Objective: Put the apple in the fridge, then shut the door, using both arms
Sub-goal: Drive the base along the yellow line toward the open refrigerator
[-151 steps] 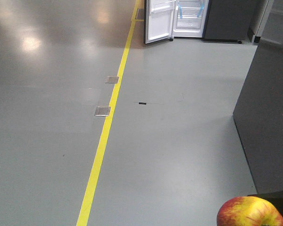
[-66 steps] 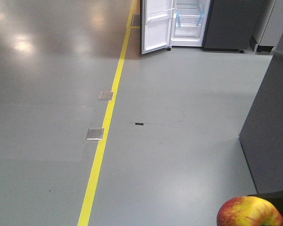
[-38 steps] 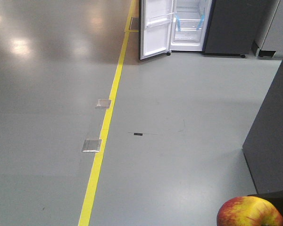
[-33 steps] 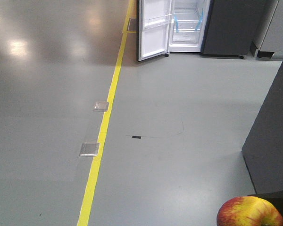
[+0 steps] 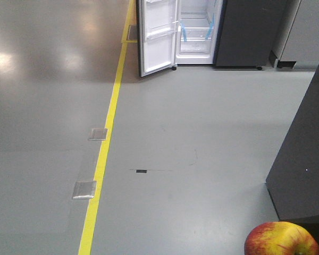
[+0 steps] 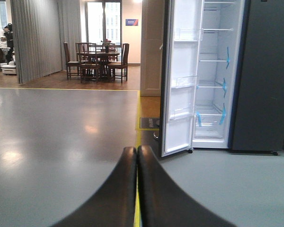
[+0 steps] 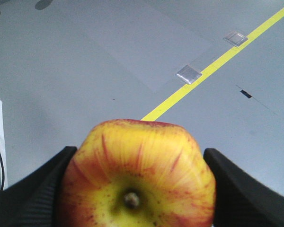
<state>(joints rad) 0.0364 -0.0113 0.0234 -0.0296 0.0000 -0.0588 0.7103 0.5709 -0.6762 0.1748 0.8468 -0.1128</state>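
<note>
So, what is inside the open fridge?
The fridge shows white shelves and blue tape strips, no food visible. The open door covers part of its left side.

A yellow floor line runs straight ahead from under the left gripper. Far ahead and to its left, a dark wooden table with chairs stands near a grey curtain. Ahead of the right gripper, two metal floor plates lie just beside that line, with a small black mark across it.
</note>
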